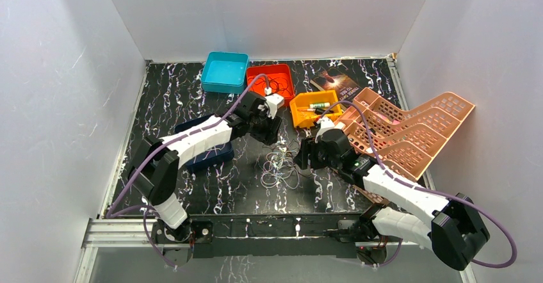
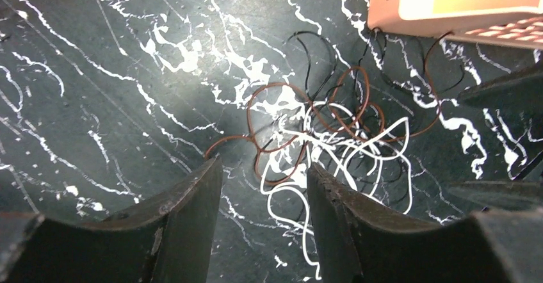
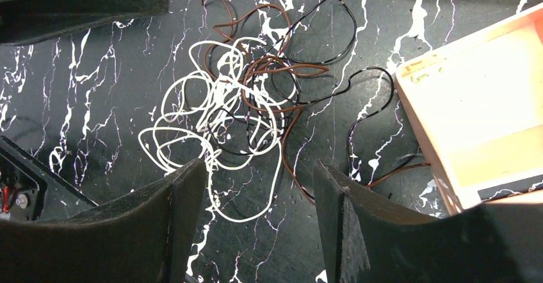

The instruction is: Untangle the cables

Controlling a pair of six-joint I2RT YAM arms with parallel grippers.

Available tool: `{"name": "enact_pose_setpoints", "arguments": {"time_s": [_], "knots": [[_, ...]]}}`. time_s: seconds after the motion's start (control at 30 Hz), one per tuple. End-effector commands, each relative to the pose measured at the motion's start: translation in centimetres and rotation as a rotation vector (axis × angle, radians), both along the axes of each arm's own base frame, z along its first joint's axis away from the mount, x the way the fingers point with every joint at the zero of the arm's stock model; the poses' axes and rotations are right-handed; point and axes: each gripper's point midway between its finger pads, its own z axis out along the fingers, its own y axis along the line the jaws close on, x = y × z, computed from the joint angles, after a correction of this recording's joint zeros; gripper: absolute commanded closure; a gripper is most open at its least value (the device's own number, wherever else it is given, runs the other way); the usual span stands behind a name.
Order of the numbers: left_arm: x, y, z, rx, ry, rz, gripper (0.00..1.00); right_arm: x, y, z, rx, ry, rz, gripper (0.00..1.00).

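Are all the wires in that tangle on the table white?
No, the cables include brown and black strands looped through the white ones.

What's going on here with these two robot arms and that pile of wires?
Two white robot arms lean in over a tangle of thin white, brown and black cables lying on the black marbled table. The left hand and the right hand are each poised over the tangle from opposite sides, jaws apart. Neither grips a strand, and the cables are all knotted together.
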Motion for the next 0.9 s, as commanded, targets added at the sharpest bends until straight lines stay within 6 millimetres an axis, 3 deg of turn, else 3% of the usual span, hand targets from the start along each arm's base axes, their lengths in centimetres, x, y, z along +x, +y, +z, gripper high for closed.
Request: {"name": "enact_pose_setpoints", "arguments": {"time_s": [0.0, 0.13, 0.4, 0.63, 0.8, 0.87], "knots": [[-0.1, -1.6, 0.2, -0.091, 0.056, 0.035, 0.49, 1.1, 0.8, 1.8, 0.044, -0.035, -0.024, 0.3], [-0.4, -2.4, -0.3, -0.118, 0.078, 0.024, 0.49, 0.9, 0.8, 1.6, 0.048, -0.028, -0.022, 0.3], [-1.5, -1.8, -4.1, -0.041, 0.127, -0.049, 0.49, 0.5, 0.5, 1.4, 0.046, -0.024, -0.022, 0.3], [-2.3, -2.4, -5.2, -0.061, 0.169, -0.099, 0.52, 0.3, 0.5, 1.2, 0.045, -0.016, -0.016, 0.3], [-1.8, -2.8, -6.2, -0.05, 0.179, -0.093, 0.66, 0.3, 0.5, 1.2, 0.047, -0.016, -0.015, 0.3], [-1.3, -2.8, -6.4, -0.035, 0.168, -0.092, 0.84, 0.1, 0.4, 1.1, 0.049, -0.015, -0.015, 0.3]]}}
